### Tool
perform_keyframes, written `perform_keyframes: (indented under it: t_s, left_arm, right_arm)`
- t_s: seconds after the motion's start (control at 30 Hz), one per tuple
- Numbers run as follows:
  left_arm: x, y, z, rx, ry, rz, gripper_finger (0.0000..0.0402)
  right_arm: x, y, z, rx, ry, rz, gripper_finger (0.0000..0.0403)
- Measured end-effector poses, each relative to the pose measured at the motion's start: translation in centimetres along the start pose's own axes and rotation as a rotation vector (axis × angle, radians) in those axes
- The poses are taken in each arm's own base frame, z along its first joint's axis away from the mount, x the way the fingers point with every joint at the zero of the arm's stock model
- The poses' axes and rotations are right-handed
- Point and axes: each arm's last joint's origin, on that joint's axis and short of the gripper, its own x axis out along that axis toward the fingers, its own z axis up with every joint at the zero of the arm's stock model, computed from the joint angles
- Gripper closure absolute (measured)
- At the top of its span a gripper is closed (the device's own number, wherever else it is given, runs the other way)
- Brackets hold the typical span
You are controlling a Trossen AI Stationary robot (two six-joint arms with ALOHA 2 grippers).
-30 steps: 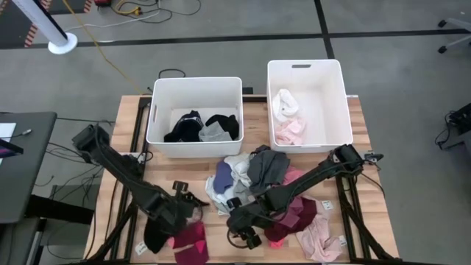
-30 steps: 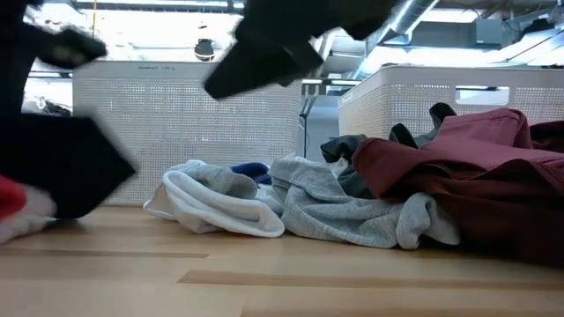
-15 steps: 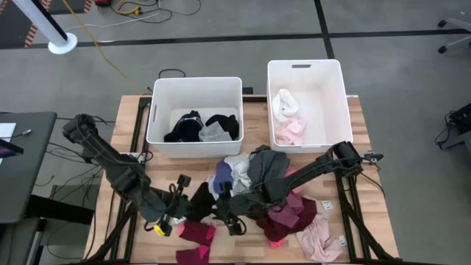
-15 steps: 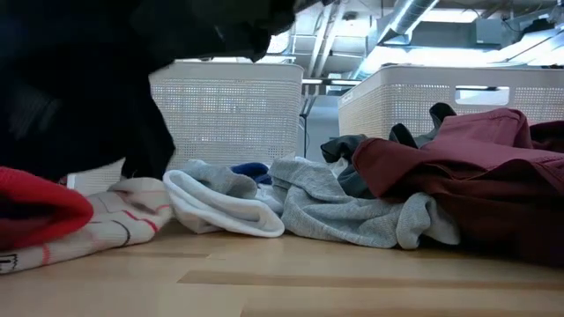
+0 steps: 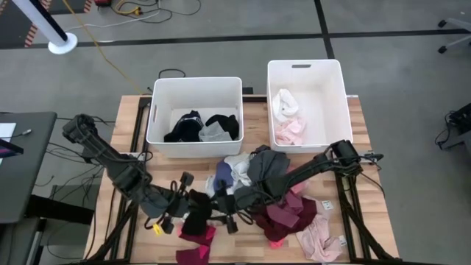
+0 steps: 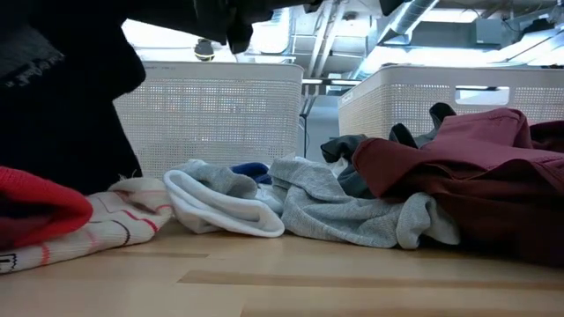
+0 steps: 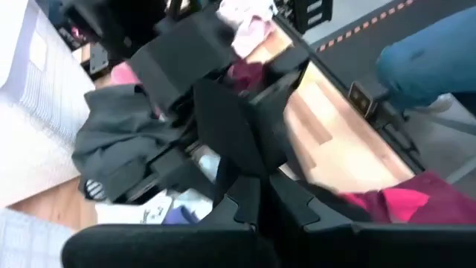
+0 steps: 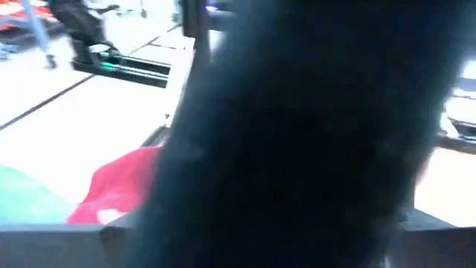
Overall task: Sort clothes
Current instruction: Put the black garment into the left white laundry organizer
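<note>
Left gripper (image 5: 184, 211) pinches a black garment (image 5: 196, 218) above the table (image 5: 121, 147). Right gripper (image 5: 224, 211) meets it there; its jaws are open.

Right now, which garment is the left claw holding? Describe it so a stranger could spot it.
Start at the left bin, then come toward the table's near edge. Between the two arms hangs a black garment, pinched by the left claw. It alone is lifted; the maroon pieces lie flat.
</note>
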Motion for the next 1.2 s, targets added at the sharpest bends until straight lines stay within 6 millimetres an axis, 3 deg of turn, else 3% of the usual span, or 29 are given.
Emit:
perform_keyframes:
  t_s: [0.2, 0.4, 0.6, 0.87, 1.07, 1.2]
  left_arm:
    - [0.3, 0.8, -0.2, -0.002, 0.025, 0.023, 0.0398]
    - [0.4, 1.2, 0.8, 0.018, -0.069, 0.045, 0.0398]
    - [0.5, 1.7, 1.8, 0.018, -0.172, 0.011, 0.0398]
    - [0.6, 1.7, 2.3, 0.028, -0.226, -0.010, 0.0398]
    - [2.4, 1.2, 2.0, 0.031, -0.199, -0.057, 0.0398]
    - [4.2, 0.6, 1.7, 0.057, -0.169, -0.100, 0.0398]
  right_arm:
    - [0.0, 0.2, -0.3, 0.059, 0.027, 0.078, 0.0107]
    - [0.0, 0.1, 0.8, 0.068, -0.078, 0.074, 0.0099]
    - [0.0, -1.5, 1.4, 0.083, -0.148, -0.084, 0.0099]
    - [-0.1, -2.9, 2.0, 0.117, -0.223, -0.166, 0.0101]
    - [-0.1, -3.1, 2.1, 0.098, -0.227, -0.226, 0.0156]
    - [-0.1, -3.0, 2.0, 0.071, -0.219, -0.227, 0.0267]
